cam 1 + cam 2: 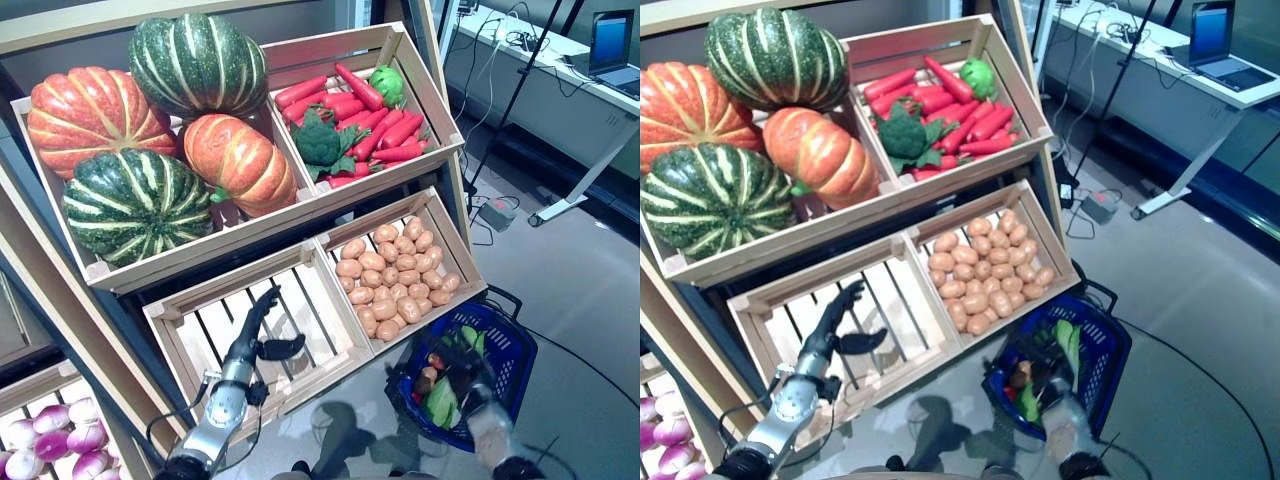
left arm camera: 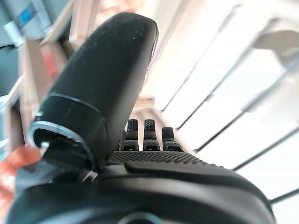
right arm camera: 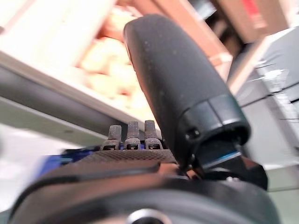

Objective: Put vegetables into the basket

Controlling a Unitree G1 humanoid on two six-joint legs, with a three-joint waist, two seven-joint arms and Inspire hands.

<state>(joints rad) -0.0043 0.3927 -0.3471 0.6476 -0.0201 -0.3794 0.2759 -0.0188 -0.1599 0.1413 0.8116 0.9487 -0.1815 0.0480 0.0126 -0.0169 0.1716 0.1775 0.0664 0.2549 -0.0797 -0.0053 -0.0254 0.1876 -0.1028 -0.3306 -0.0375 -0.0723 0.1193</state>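
Potatoes (image 1: 395, 278), heaped in the lower right crate, lie at about two o'clock from my left hand (image 1: 262, 338), which hovers spread and empty over the bare slatted crate (image 1: 190, 335), while my right hand (image 1: 1048, 375), fingers straight, sits over the blue basket (image 1: 1105, 362), nearer them.

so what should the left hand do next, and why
Probably swing the left hand over to the potatoes: it hangs open and holds nothing over an empty crate, while the blue basket by the right hand already has some vegetables.
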